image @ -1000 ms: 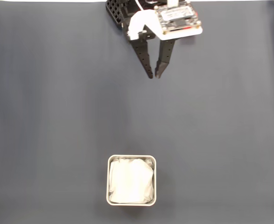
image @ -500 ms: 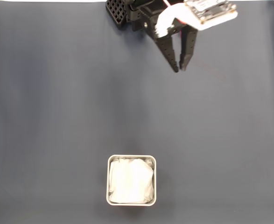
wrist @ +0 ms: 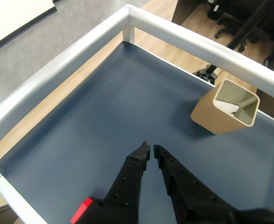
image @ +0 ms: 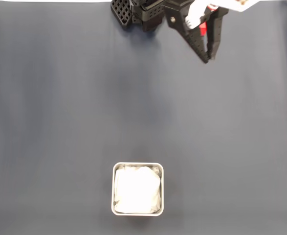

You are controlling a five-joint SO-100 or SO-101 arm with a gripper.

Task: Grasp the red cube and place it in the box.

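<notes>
Though narrowed almost shut around nothing, poised the end effector [image: 207,59] at the fixed view's upper right, well apart from the box [image: 137,166], down-left at lower centre on the worktop [image: 60,122].

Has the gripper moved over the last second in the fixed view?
Yes. The gripper has swung toward the right and upper edge of the fixed view, farther from the box, which stayed at the bottom centre. Its fingertips are nearly together.

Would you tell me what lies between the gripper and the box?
Nothing: in the fixed view, only bare dark mat separates the gripper from the box.
</notes>
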